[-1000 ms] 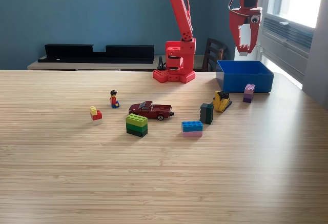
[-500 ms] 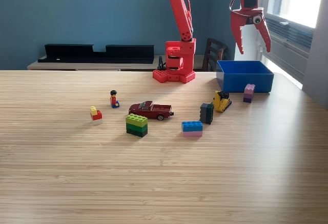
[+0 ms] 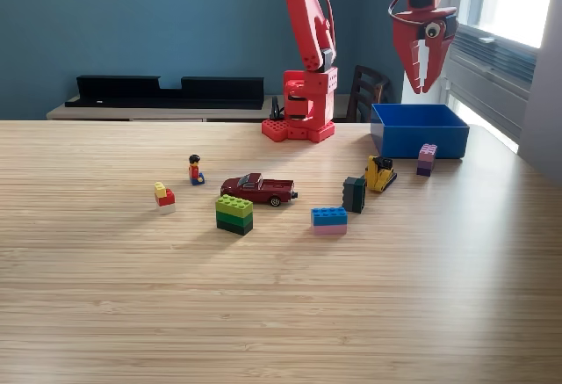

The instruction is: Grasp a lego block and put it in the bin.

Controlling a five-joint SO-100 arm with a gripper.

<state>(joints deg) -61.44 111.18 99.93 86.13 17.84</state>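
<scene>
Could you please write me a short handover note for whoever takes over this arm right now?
Claw: raised above the blue bin, jaws nearly together, nothing seen between them.
Bin: at the exterior view's right, beside the arm's base; its inside cannot be seen.
Blocks on the table: purple block just in front of the bin, dark block, blue-and-pink block, green stack, small red-and-yellow piece.
Also there: yellow toy, red toy car, small figure.
Left: pick up a block and drop it in the bin; the purple one is nearest.
</scene>
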